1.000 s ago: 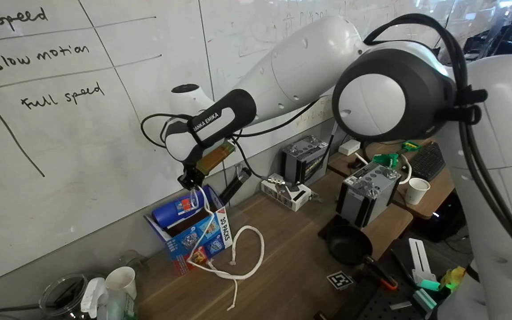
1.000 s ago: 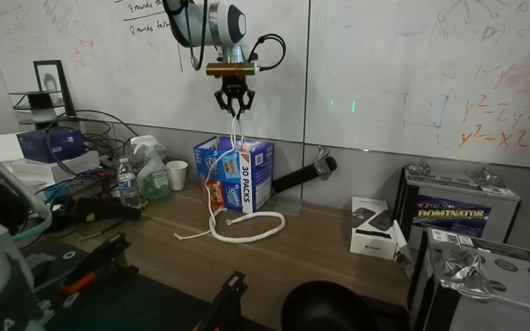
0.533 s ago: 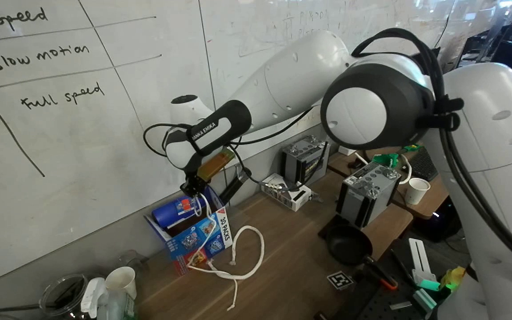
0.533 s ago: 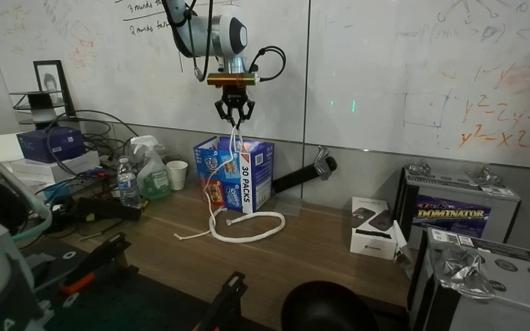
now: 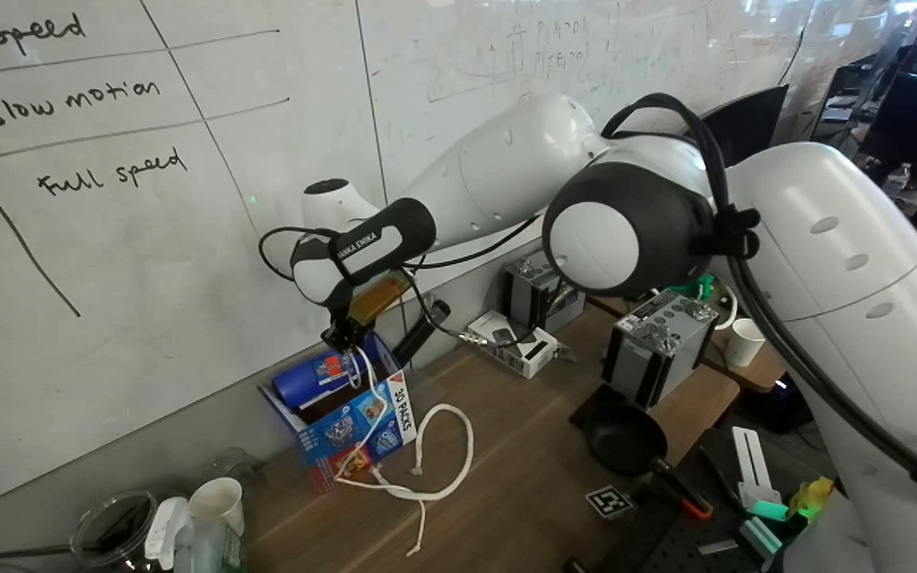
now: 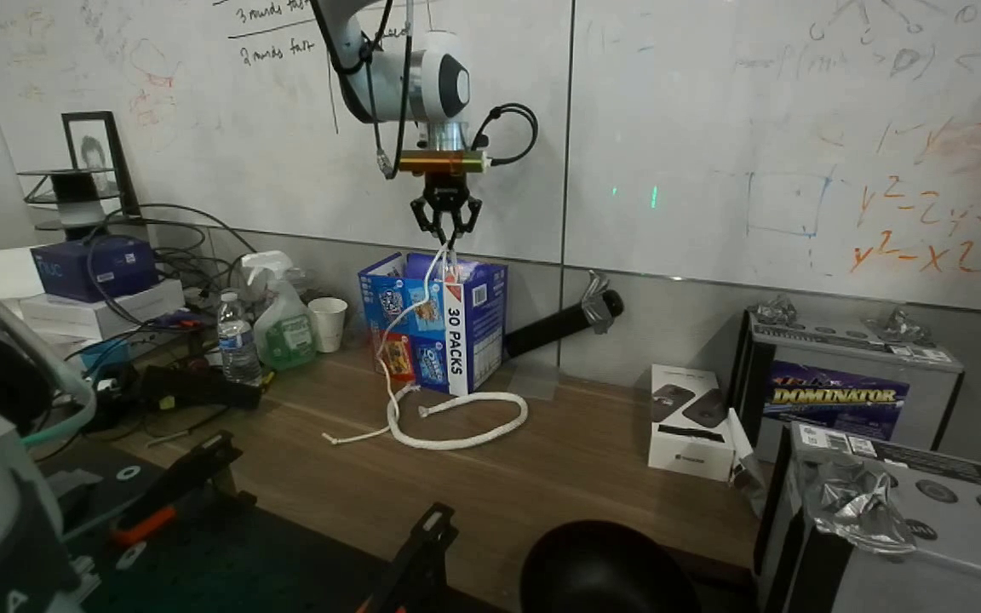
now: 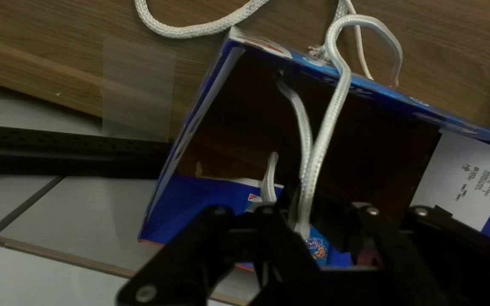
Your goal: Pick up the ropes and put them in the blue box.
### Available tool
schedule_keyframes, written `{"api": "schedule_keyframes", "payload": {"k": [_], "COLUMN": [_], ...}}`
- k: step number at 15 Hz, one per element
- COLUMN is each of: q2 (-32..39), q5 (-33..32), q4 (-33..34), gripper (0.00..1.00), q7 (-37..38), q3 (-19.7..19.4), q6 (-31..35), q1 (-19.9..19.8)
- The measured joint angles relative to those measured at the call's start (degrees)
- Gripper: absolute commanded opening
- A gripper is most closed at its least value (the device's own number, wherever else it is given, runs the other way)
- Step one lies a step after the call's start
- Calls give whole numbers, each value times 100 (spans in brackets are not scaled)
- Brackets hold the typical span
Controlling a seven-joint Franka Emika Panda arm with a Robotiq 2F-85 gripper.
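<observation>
Rope pinched over the box

My hand (image 6: 450, 242) pinches white rope (image 7: 327, 127) just above the open top of the blue box (image 6: 490, 315). One strand hangs into the opening; another passes over the near wall. More rope lies looped on the surface (image 6: 610, 468) in front. Paper cup (image 6: 328, 323) stands left of the box.

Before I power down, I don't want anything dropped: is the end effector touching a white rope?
Touching: an exterior view shows a white rope hanging from the end effector, its jaws shut on it.
</observation>
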Motion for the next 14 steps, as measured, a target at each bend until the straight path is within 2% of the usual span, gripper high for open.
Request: {"api": "schedule_keyframes", "payload": {"k": [4,8,9,11,14], "q2": [198,98,14,-285,-964], "q5": [0,-6,-8,-9,-1], "q4": [257,235,183,-87,-861], "gripper": [68,97,100,100,100], "q7": [7,46,76,167,247], "q3": [-36,-72,-88,-130,-159], "q6": [-95,-135,-218,-413,-672], "q1": [0,2,4,2,-43]}}
